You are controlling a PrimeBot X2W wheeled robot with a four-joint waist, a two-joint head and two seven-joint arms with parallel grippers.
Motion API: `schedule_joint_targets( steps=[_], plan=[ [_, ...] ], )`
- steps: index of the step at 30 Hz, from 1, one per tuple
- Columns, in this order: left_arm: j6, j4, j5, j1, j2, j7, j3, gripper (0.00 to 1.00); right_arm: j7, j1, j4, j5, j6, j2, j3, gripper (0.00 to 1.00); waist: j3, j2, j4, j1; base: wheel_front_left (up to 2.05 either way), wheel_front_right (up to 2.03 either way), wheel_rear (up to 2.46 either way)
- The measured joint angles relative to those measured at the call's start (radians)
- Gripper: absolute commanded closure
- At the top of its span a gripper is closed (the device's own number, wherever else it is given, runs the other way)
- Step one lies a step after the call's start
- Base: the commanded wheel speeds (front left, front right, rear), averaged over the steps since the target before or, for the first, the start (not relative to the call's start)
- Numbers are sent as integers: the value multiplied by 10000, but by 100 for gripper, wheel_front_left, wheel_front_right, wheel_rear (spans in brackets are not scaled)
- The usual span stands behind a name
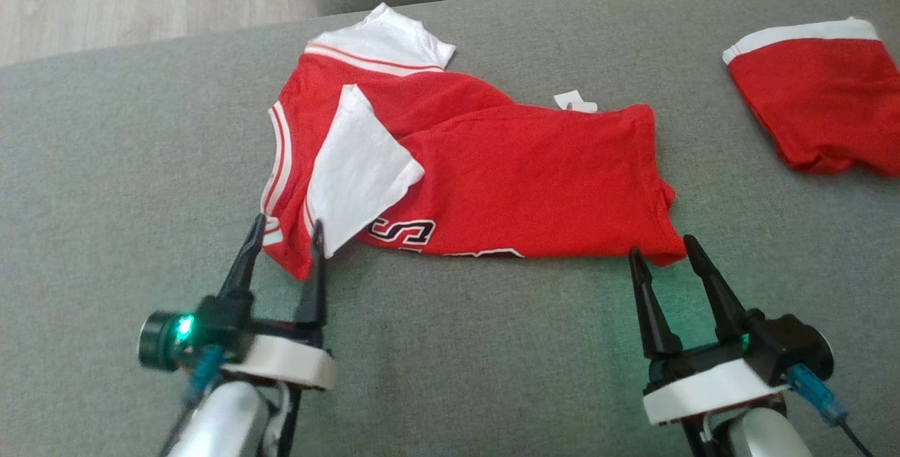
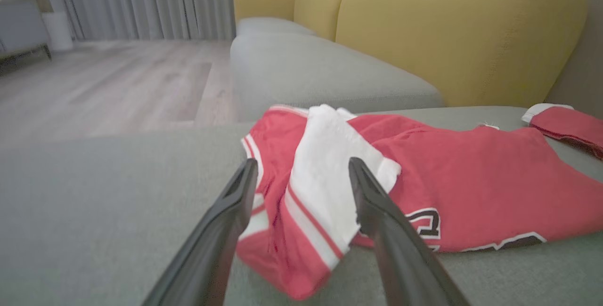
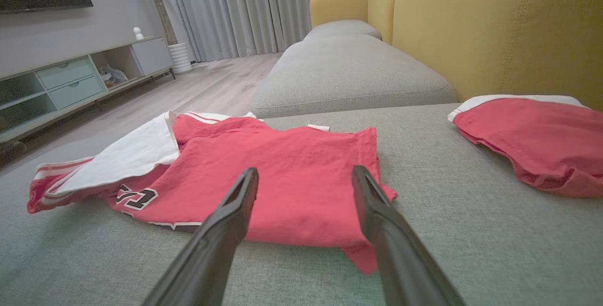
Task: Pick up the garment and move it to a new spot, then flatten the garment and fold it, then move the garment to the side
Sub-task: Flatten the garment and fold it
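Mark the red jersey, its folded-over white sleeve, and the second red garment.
red jersey [image 1: 534, 183]: head view, on its red body panel.
white sleeve [image 1: 358, 169]: head view, middle of the folded-over sleeve.
second red garment [image 1: 823, 102]: head view, on its red cloth.

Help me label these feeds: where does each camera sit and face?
Head view: on the head, looking down at the red jersey on the grey sofa seat; left gripper and right gripper show, open.
Left wrist view: left wrist, facing the jersey's white sleeve between its fingers.
Right wrist view: right wrist, facing the jersey's hem between its fingers.
Shared: all show the jersey and a second red garment.
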Motion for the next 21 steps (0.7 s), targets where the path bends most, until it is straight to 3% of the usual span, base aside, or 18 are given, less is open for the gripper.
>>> schedule_joint_targets(
  steps=[2,6,12,17,21],
  plan=[
    [299,-520,1012,8,23,-2,-155,0,0,1,0,-2,0,-2,15,0,-13,0,51,0,0,0,0],
    [458,-683,2468,-133,73,-29,-1007,0,0,0,15,-59,0,-2,92,0,45,0,62,0,0,0,0],
    [180,527,3781,-1769,-48,1066,-2236,0,0,-129,86,-58,0,-2,322,0,360,0,-99,1,0,0,0],
    [472,1707,4884,-3153,-15,2033,-2527,0,0,-435,102,-58,0,-2,359,0,685,0,-396,2,0,0,0],
    [545,2466,5032,-3556,15,2403,-2564,0,0,-460,102,-56,-2,-2,355,0,935,-1,-658,2,0,0,0]
  ],
)
